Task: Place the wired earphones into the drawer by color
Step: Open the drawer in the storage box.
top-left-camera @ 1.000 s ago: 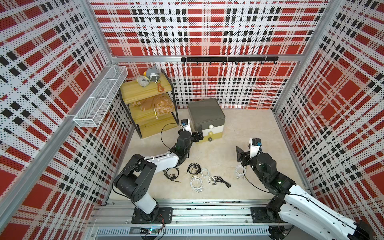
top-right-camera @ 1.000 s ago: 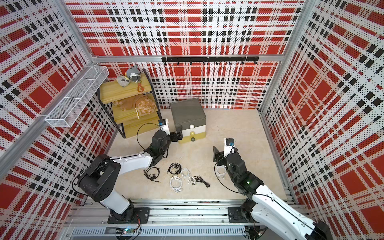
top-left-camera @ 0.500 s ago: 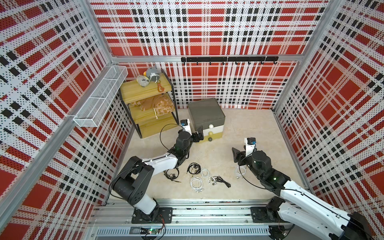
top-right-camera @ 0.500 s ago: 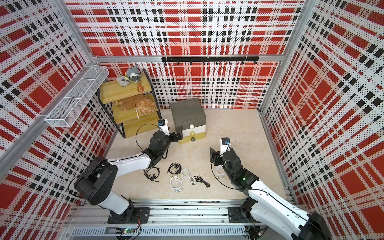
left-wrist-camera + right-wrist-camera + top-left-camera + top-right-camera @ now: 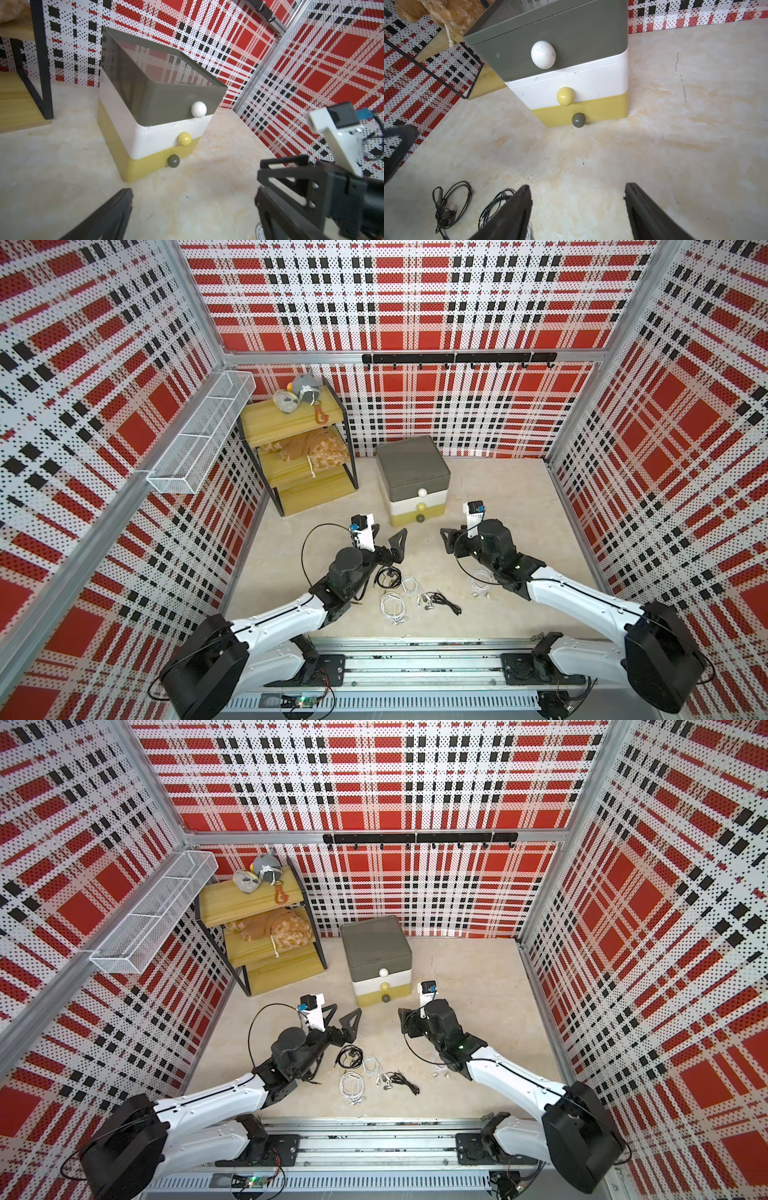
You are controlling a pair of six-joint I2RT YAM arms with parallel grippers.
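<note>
Several wired earphones lie coiled on the floor between the arms: a black bundle (image 5: 388,576), white bundles (image 5: 392,605) (image 5: 409,583), another black one (image 5: 446,599), and a white one (image 5: 480,583) by the right arm. The drawer unit (image 5: 411,466) stands behind them with all three drawers shut: grey with a white knob (image 5: 543,54), white with a yellow knob (image 5: 565,96), yellow with a grey knob (image 5: 578,120). My left gripper (image 5: 386,537) (image 5: 192,193) is open and empty, in front of the unit. My right gripper (image 5: 451,541) (image 5: 577,187) is open and empty, facing the drawers.
A wooden shelf rack (image 5: 291,423) with soft toys stands left of the drawer unit. A white wire basket (image 5: 199,435) hangs on the left wall, a black hook rail (image 5: 457,358) on the back wall. The arms' base rail (image 5: 415,668) runs along the front.
My right gripper has moved left and down, toward the front of the drawer unit. My left gripper has drawn back from the drawers. Both stay open.
</note>
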